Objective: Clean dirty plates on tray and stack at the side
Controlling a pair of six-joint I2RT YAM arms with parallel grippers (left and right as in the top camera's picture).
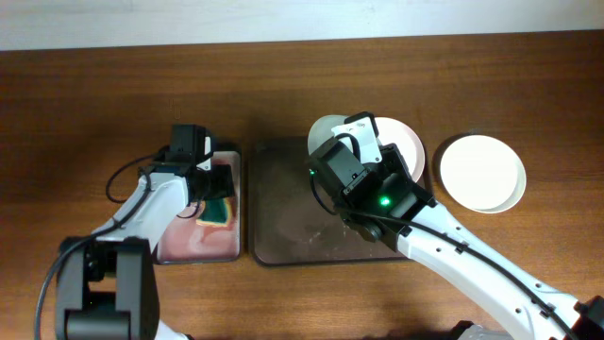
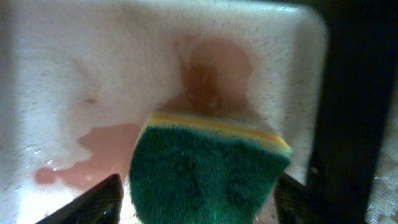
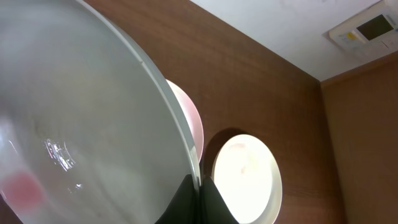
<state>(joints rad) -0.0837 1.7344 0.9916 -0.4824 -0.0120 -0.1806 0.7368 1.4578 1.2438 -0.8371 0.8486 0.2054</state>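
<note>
One pale green plate (image 3: 81, 124), red smear, tilted, rim clenched by right tool (image 3: 200, 196); left tool (image 2: 196, 199) closing on sponge (image 2: 205, 168).

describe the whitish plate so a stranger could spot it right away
Start at the large dark brown tray and look right, past its edge. The whitish plate lies flat on the table there, alone and uncovered, unlike the pale pink plate and pale green plate partly under the right arm.

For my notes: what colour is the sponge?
The sponge is dark green, with a thin yellow layer along its top edge. The left wrist view shows it best.
</note>
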